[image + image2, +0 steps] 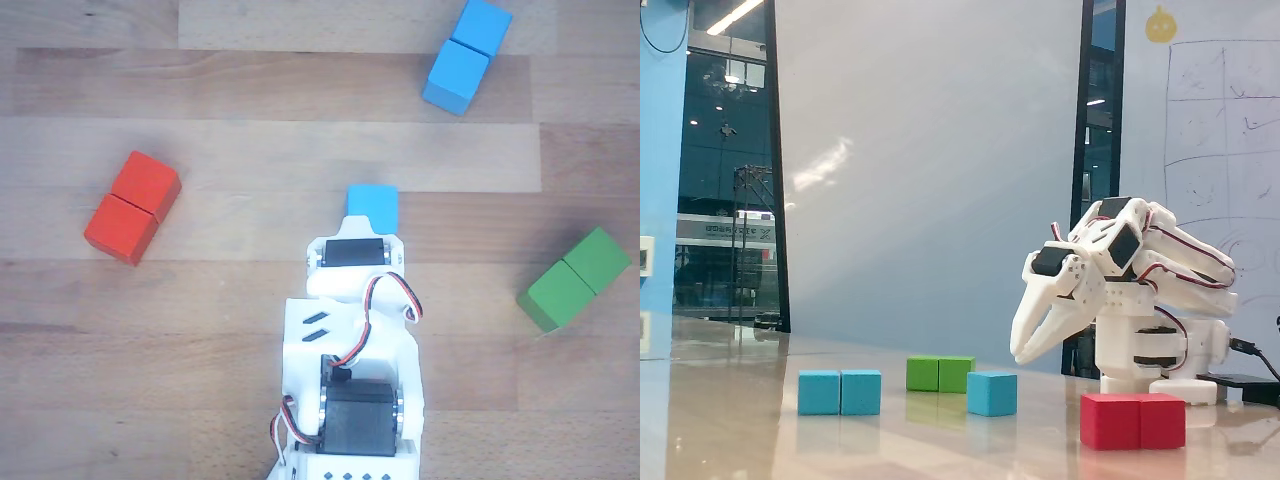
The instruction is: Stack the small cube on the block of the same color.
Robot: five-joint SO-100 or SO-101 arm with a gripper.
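In the fixed view, going left to right, the light-blue two-segment block (840,392) lies flat on the table (740,440). Next comes the green block (940,374), farther back, then the small cube (992,393), then the red block (1133,421), nearest the camera. The white arm (1140,290) stands at the right, bent forward and down, and its claw (1020,352) hangs in the air just above and to the right of the small cube, not touching it. The two fingers meet at the tips and hold nothing.

The other view looks down from above and changes the order. The red block (132,207) is at the left, the small cube (372,208) in the middle, the light-blue block (467,55) at the upper right, well apart from the cube, and the green block (574,279) at the far right. Here the arm's wrist (355,262) covers the near edge of the cube and hides the claw's fingers entirely, so only the fixed view shows how they stand. The arm's base is cut off at the bottom edge. The grooves across all three long blocks are plain from above.
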